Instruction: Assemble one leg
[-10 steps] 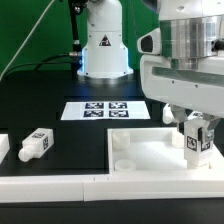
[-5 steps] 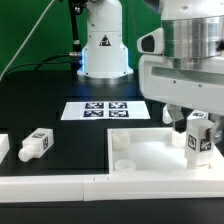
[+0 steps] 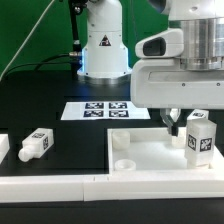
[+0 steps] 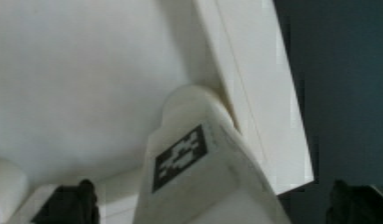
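Observation:
A white leg (image 3: pixel 200 138) with a black-and-white tag stands upright on the near right corner of the large flat white square top (image 3: pixel 150 158). My gripper (image 3: pixel 186 116) hovers just above it, open. One dark finger (image 3: pixel 175 119) shows beside the leg's upper end. In the wrist view the leg (image 4: pixel 206 160) rises between my two fingertips, which stand wide apart with gaps on both sides of it (image 4: pixel 214 205). A second leg (image 3: pixel 36 144) lies on the black table at the exterior view's left.
The marker board (image 3: pixel 105 109) lies behind the square top, in front of the arm's white base (image 3: pixel 103 45). A small raised stub (image 3: pixel 120 140) stands at the top's near left corner. Another white part (image 3: pixel 3 147) shows at the left edge. A white rail (image 3: pixel 50 183) runs along the front.
My gripper has let go of the leg. The leg stays upright on the square top's corner.

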`<state>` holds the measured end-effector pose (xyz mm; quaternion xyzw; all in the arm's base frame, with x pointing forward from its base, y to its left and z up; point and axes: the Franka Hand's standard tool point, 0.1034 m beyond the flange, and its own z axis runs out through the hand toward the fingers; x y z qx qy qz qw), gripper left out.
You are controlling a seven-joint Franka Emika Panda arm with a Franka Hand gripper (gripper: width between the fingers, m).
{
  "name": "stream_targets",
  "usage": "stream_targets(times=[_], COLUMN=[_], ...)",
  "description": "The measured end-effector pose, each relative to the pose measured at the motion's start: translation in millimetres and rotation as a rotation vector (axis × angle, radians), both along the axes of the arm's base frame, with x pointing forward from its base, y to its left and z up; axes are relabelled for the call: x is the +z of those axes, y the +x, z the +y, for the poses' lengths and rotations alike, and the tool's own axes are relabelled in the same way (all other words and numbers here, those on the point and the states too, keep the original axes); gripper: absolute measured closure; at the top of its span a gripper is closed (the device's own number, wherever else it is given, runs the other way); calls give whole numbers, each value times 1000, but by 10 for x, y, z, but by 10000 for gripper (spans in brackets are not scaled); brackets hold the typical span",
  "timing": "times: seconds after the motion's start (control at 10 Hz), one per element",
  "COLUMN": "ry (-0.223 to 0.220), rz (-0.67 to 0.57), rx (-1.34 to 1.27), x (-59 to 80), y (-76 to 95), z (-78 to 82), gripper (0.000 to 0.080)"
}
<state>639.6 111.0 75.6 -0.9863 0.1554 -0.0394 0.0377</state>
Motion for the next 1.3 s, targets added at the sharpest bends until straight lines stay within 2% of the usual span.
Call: stream_targets(times=[0.3,0.4,0.5,0.6,0.7,0.8,0.9,1.0,1.3], ry=[-44,-40,-40,-39,-33,-27,-23,-18,9], rz=[-19,-18,-18,-17,-14,-10,-8,-5,16], rx=[375,356,349,341,287,217,173,123,-298], x=[-16,-16,-16,-16,-16,-16,-16,-16,-11], y=[-10,-9,-9,-9,-10,-10,-10,-10,-9], z=[14,14,13,13,16,14,14,13,10], gripper=[150,150,278,278,421,421,514,514,514])
